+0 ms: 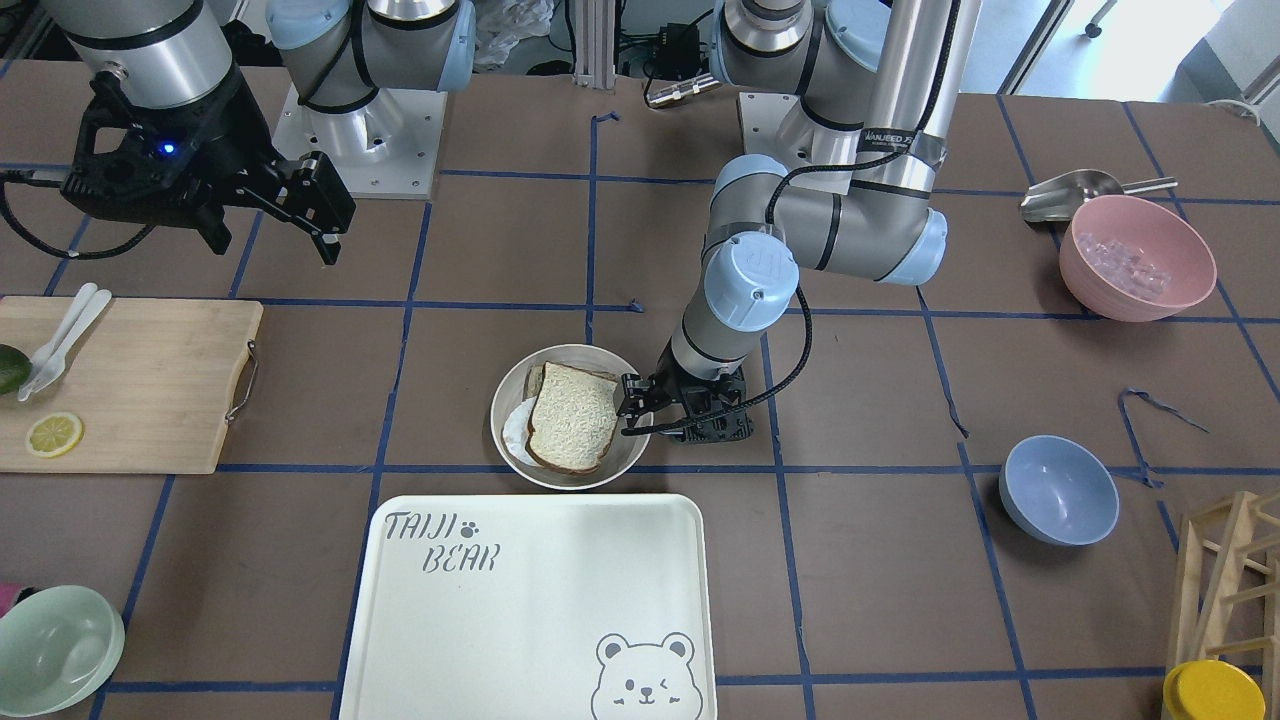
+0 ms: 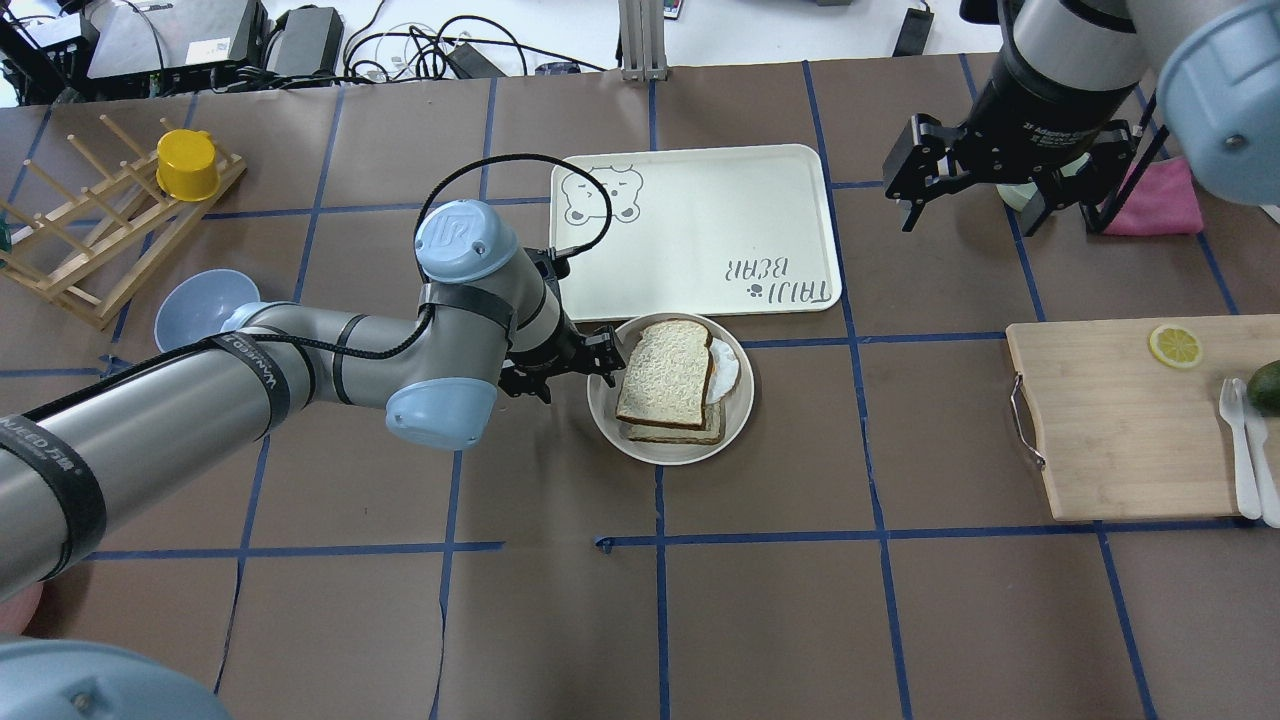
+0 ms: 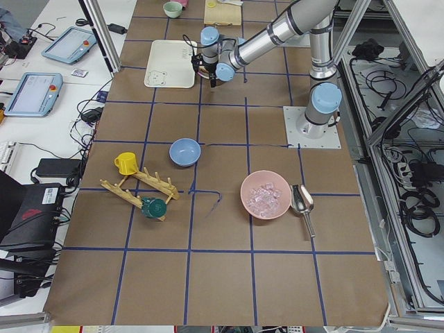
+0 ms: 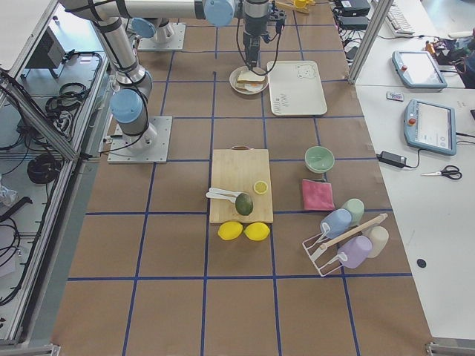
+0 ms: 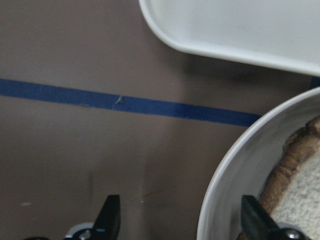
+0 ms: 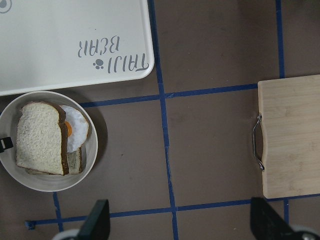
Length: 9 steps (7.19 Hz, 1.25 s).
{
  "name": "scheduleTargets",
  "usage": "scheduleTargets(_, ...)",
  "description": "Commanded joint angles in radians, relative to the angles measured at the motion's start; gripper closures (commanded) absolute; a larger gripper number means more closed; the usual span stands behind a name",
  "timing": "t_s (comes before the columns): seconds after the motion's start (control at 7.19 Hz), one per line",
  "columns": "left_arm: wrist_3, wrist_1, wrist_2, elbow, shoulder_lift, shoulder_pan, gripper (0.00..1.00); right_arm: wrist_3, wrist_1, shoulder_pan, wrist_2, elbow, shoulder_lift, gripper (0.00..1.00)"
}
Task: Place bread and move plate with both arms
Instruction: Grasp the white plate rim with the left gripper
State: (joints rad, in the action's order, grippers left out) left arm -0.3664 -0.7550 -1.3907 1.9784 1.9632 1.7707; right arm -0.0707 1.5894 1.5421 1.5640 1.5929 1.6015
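Observation:
The bread (image 2: 665,372) lies on top of a fried egg and a second slice on the round cream plate (image 2: 670,456). It also shows in the front view (image 1: 572,415) and the right wrist view (image 6: 40,139). My left gripper (image 2: 607,362) is open at the plate's left rim; in the left wrist view (image 5: 180,217) one finger stands outside the plate (image 5: 235,175) and the other inside, next to the bread's crust. My right gripper (image 2: 970,215) is open and empty, high above the table, away from the plate (image 6: 55,186).
The bear-print tray (image 2: 700,200) lies just beyond the plate. A wooden cutting board (image 2: 1100,420) with a lemon slice and cutlery lies on the right. A blue bowl (image 2: 195,305) and a wooden rack (image 2: 90,230) stand on the left.

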Motion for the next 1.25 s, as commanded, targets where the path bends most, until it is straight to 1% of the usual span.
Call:
scheduleTargets(0.0, -0.017, 0.005, 0.031, -0.006, 0.006, 0.006, 0.41, 0.005, 0.000, 0.000, -0.004, -0.001, 0.005, 0.00)
scheduleTargets(0.14, -0.017, 0.002, 0.067, -0.004, 0.006, 0.006, 0.66, 0.006, 0.000, 0.001, -0.002, -0.001, 0.006, 0.00)
scheduleTargets(0.28, -0.023, 0.000, 0.073, -0.004, 0.011, 0.006, 0.83, 0.053, 0.000, 0.000, -0.002, 0.001, 0.009, 0.00)
scheduleTargets(0.42, -0.031, -0.003, 0.090, -0.003, 0.013, 0.004, 0.93, 0.066, 0.000, 0.000, -0.002, 0.001, 0.009, 0.00)
scheduleTargets(0.56, -0.029, -0.001, 0.091, -0.006, 0.011, 0.004, 0.99, 0.066, 0.000, 0.001, -0.001, 0.001, 0.009, 0.00)
scheduleTargets(0.7, -0.029, 0.000, 0.091, -0.007, 0.014, 0.004, 1.00, 0.060, -0.002, 0.000, -0.001, 0.001, 0.009, 0.00)
scheduleTargets(0.83, -0.025, -0.003, 0.091, -0.038, 0.003, -0.004, 1.00, 0.051, -0.002, 0.000, 0.005, 0.002, 0.008, 0.00)
scheduleTargets(0.97, -0.026, -0.036, 0.091, -0.082, -0.009, -0.005, 1.00, 0.052, 0.000, 0.001, 0.025, 0.002, 0.008, 0.00)
scheduleTargets(1.11, -0.025, -0.103, 0.107, -0.122, -0.026, -0.008, 1.00, 0.052, -0.002, 0.001, 0.028, 0.002, 0.009, 0.00)
